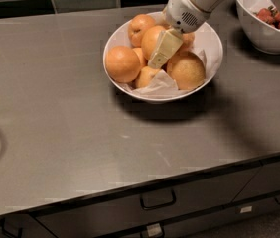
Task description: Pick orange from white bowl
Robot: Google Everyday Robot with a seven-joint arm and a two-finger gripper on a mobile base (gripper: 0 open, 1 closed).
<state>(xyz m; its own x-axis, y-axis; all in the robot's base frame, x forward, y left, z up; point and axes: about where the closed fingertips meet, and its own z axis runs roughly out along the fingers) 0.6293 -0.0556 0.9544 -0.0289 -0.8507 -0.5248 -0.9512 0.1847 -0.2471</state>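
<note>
The white bowl (210, 39) stands at the back of the grey counter, lined with crumpled white paper (162, 86) and holding several oranges. My gripper (161, 53) reaches down into it from the upper right. Its cream-coloured end lies against the right side of the orange (151, 37) in the middle of the pile. A large bright orange (122, 63) sits at the bowl's left. A paler one (186, 70) sits at the right, just below the gripper. The arm's white wrist (187, 9) covers the bowl's far rim.
A second white bowl (261, 33) with red fruit pieces stands at the back right, close to the arm. The grey counter (80, 133) stretches left and forward to its front edge, with drawers (157, 200) below. Dark tiles run along the back.
</note>
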